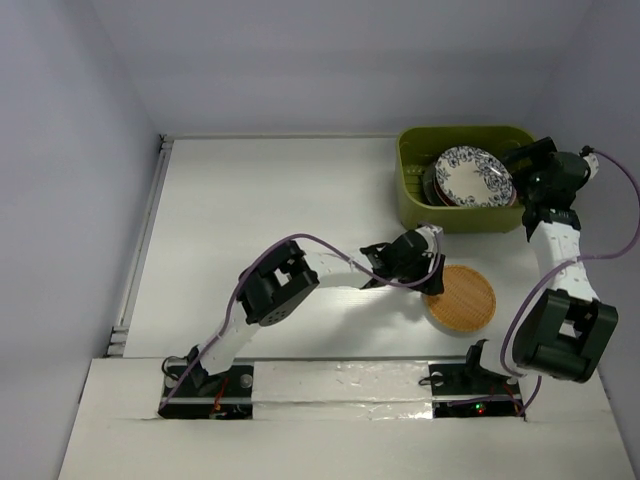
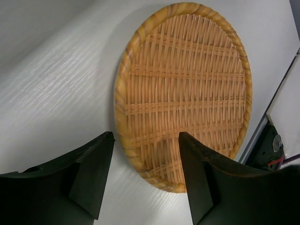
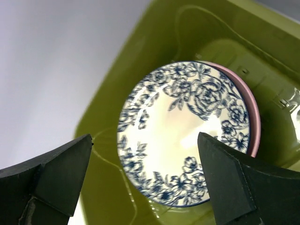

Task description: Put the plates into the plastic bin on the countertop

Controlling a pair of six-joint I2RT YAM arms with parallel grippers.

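A smooth white countertop (image 1: 260, 220) with a faint wood-grain sheen fills a booth of plain pale grey walls (image 1: 330, 60). The olive-green plastic bin (image 1: 410, 190) stands at its far right corner, close against the back wall. Inside the bin the blue-white patterned plate (image 3: 173, 136) lies uppermost, tilted, on a pink plate (image 3: 251, 117) whose rim shows at one side. The right gripper (image 3: 144, 140) hangs over the bin, its jaws spread wide and holding nothing. Nearer the arm bases than the bin, well apart from it, the orange-brown plate (image 2: 187, 93) lies flat on the bare top. The left gripper (image 2: 145, 173) hovers at that plate's rim on the left side, jaws parted, pinching nothing.
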